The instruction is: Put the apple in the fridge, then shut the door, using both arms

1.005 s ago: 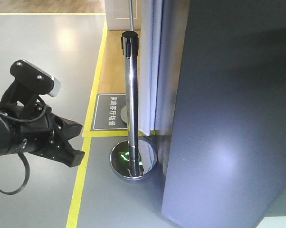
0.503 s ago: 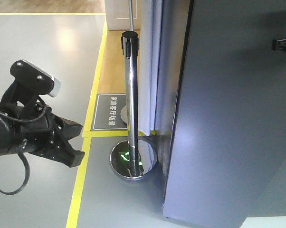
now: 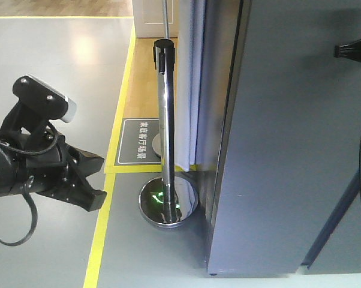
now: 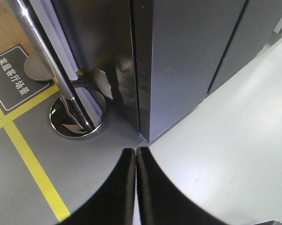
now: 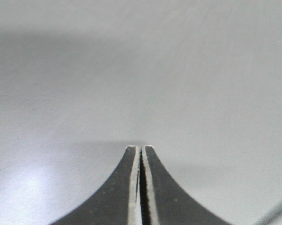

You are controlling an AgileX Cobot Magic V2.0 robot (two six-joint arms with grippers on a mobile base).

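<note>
In the front view the left gripper is held low over the floor, left of a chrome post; its jaws are seen pressed together only in the left wrist view. The door lies flush against the fridge. The right gripper, tips together, is seen against a plain grey surface. No apple is seen.

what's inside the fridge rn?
Cannot be seen: the door looks shut, or nearly so, against the fridge, hiding the interior. No apple is visible; both grippers are shut and empty.
</note>
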